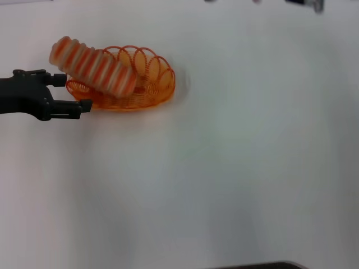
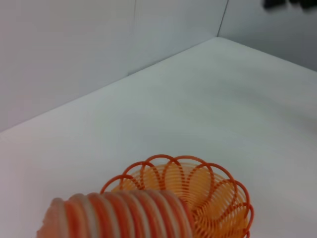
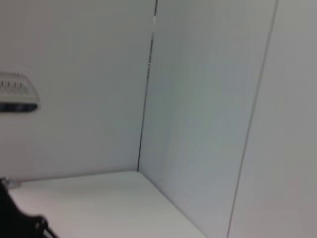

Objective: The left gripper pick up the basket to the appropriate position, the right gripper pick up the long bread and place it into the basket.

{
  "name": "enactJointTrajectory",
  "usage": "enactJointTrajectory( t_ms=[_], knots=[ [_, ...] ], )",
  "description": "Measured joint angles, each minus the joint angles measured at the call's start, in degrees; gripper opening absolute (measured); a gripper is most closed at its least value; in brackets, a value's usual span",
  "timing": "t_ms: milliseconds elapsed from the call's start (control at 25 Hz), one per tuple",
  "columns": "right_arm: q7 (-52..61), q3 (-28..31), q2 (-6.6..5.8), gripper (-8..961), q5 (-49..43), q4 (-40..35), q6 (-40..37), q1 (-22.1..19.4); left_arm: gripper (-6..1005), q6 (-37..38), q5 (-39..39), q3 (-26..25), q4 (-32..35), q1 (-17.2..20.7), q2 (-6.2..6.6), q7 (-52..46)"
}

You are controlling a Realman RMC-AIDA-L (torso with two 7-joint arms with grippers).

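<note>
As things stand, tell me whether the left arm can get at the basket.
Probably yes: the left tool is open, right at the basket rim's near end, nothing between. The bread lies across it.

White wall panels [image 3: 208, 99] meet at dark seams above a pale table [image 3: 99, 203]; a black part [image 3: 17, 218] shows low beside it.

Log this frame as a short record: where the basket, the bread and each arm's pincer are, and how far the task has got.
basket: orange wire basket on the white table, toward the robot's left
long bread: striped loaf lying in the basket, one end sticking out over the rim on the robot's left
left pincer: left pincer at the basket's left end, fingers open and apart, not gripping
right pincer: not seen in the head view; its wrist camera faces the walls
task state: bread already in basket
</note>
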Motion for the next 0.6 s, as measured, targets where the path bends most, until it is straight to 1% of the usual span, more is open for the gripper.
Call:
enactJointTrajectory(
  t_ms=[160, 240, 320, 400, 480, 600],
  knots=[
    [-6.8, -1.5, 0.29, 697, 4.3, 1.3, -0.6, -8.0, 888, 0.3, -0.9, -0.2, -0.8, 0.2, -0.04, 1.5],
    [-10.5, -1.7, 0.26, 709, 8.2, 3.5, -1.3, -11.6, 888, 0.6, -1.8, -0.3, -1.7, 0.4, -0.05, 2.8],
    [-15.0, -1.2, 0.07, 721, 12.4, 6.8, -2.9, -14.3, 888, 0.6, -2.1, -0.3, -2.3, 0.4, -0.05, 2.9],
    [-19.5, -0.3, -0.18, 733, 15.1, 10.3, -5.2, -16.0, 888, 0.4, -2.2, -0.3, -2.5, 0.4, -0.05, 3.1],
    [-21.9, 1.0, -0.33, 814, 15.1, 12.8, -8.0, -16.9, 888, 0.2, -2.3, -0.3, -2.5, 0.4, -0.05, 3.1],
    [-23.0, 3.0, -0.38, 936, 12.7, 14.4, -11.3, -18.1, 888, 0.2, -3.1, -0.6, -2.5, 0.4, -0.05, 3.1]
  ],
)
